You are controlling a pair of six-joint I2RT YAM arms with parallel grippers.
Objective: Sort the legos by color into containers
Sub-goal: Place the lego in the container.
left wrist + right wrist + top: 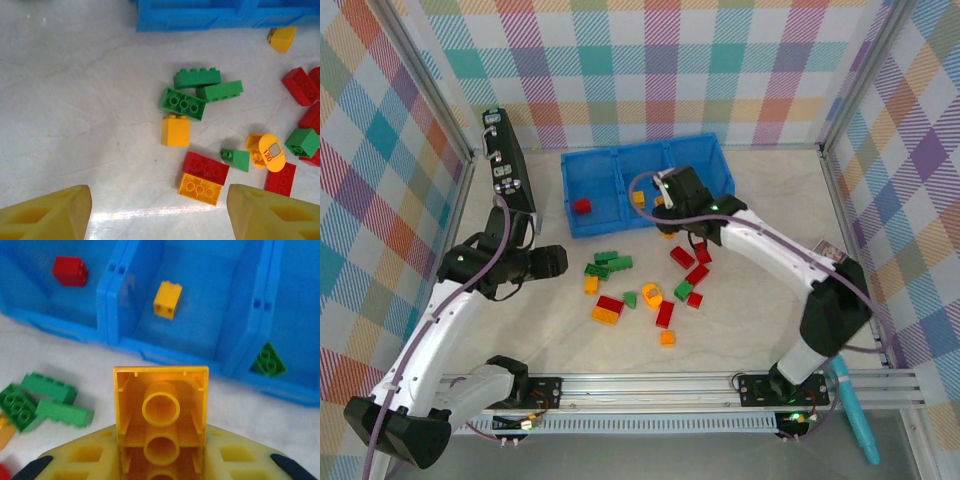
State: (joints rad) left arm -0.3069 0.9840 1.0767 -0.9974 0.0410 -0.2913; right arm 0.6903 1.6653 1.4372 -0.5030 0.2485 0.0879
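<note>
The containers, three joined blue bins (600, 222) (112, 305) (200, 20), stand at the back of the table. A red brick (70, 271) lies in the left bin, an orange-yellow one (167, 300) in the middle, a green wedge (268, 360) in the right. My right gripper (161, 452) (672, 200) is shut on an orange-yellow brick (161, 405), hollow underside up, just in front of the middle bin. Loose legos lie mid-table: green bricks (197, 77) (608, 264), a red and yellow pair (205, 177). My left gripper (160, 215) (552, 262) hangs open left of the pile, holding nothing.
A black flat device (508, 165) leans at the back left beside the bins. A small printed card lies by the right wall. A teal tool (855, 420) lies beyond the front rail. Plaid walls close in three sides.
</note>
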